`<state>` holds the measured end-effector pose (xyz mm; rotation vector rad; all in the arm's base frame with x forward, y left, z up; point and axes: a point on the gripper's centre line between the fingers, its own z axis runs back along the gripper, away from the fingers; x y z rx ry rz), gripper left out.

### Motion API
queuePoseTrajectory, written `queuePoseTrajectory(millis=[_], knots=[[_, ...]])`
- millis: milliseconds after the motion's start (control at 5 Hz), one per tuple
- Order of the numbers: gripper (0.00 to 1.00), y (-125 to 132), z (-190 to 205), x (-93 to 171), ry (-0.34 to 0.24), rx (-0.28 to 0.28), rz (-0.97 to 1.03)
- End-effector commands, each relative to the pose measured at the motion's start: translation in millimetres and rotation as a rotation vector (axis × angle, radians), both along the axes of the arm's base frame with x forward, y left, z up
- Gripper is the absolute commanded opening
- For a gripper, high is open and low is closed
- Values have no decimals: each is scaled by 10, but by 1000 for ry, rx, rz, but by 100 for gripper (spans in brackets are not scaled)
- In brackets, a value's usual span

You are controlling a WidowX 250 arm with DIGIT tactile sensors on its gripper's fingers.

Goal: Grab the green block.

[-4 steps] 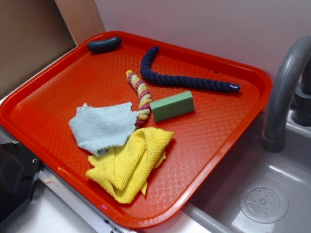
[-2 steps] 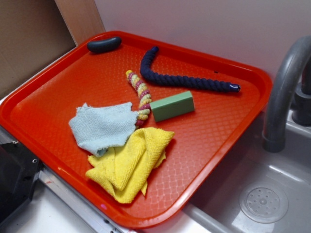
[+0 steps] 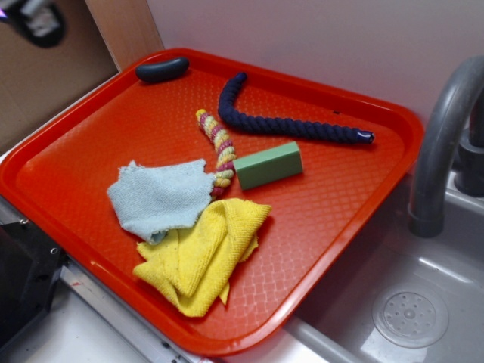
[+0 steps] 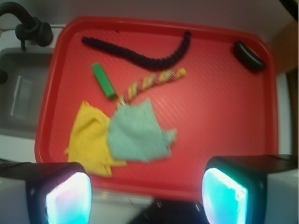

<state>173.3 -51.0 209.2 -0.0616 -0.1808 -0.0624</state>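
Note:
The green block (image 3: 268, 165) lies flat near the middle of the red tray (image 3: 355, 189), next to a yellow-and-pink rope. In the wrist view the green block (image 4: 103, 80) sits at upper left, far below. My gripper (image 4: 145, 196) is open and empty, high above the tray's near edge, its two glowing pads (image 4: 68, 198) far apart. In the exterior view only a dark blurred part of the gripper (image 3: 34, 19) shows at the top left corner.
On the tray lie a dark blue rope (image 3: 283, 121), a yellow-and-pink rope (image 3: 218, 147), a pale blue-green frayed cloth (image 3: 159, 198), a yellow cloth (image 3: 200, 253) and a black oblong piece (image 3: 162, 69). A grey faucet (image 3: 442, 144) and sink (image 3: 408, 314) stand at the right.
A dark part of the gripper has come into the top left corner of the exterior view. Nothing on the tray has moved.

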Motion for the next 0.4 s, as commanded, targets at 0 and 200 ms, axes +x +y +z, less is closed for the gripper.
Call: queuePoseTrajectory(millis=[0, 200], knots=[[100, -473, -413, 688, -62, -89, -257], [100, -653, -678, 927, -51, -57, -322]])
